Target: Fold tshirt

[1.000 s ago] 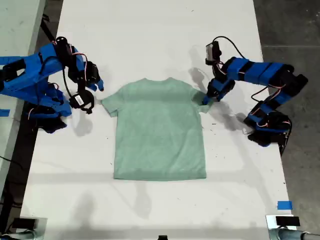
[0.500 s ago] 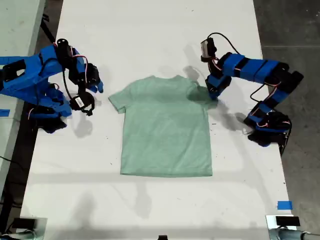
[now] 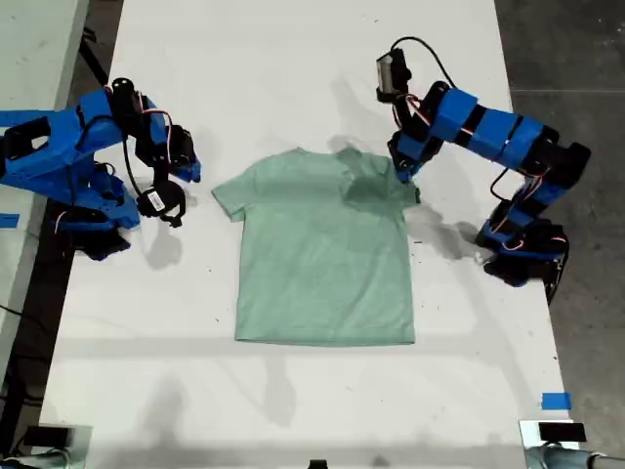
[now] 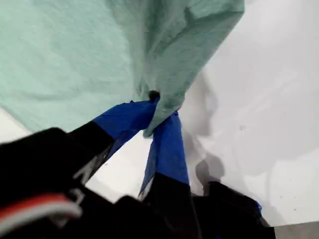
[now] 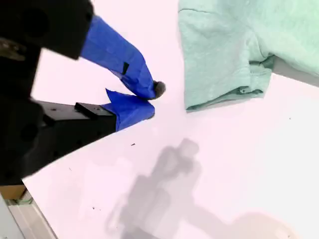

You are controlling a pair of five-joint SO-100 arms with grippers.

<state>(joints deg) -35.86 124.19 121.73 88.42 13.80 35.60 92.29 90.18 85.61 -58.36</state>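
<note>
The pale mint-green tshirt (image 3: 322,264) lies flat on the white table (image 3: 293,59), neck toward the far edge. My first gripper (image 3: 402,168) (image 4: 157,112) is shut on the sleeve at the exterior view's right, which it holds raised and drawn inward over the shoulder (image 3: 371,186). The pinched cloth (image 4: 174,64) hangs from the blue fingers (image 4: 167,144). Hovering just off the other sleeve (image 5: 219,64) at the exterior view's left is my second gripper (image 3: 188,168) (image 5: 149,102). It is shut, holds nothing and is apart from the cloth.
Both arm bases stand on the table's sides, one (image 3: 93,220) at the exterior view's left and one (image 3: 522,254) at its right. A blue tape strip (image 3: 556,401) marks the near right corner. Dark floor (image 3: 586,59) lies beyond the right edge.
My first gripper dragged the tshirt a little toward the exterior view's right, then lifted its sleeve and carried it inward over the shoulder. My second gripper has barely moved.
</note>
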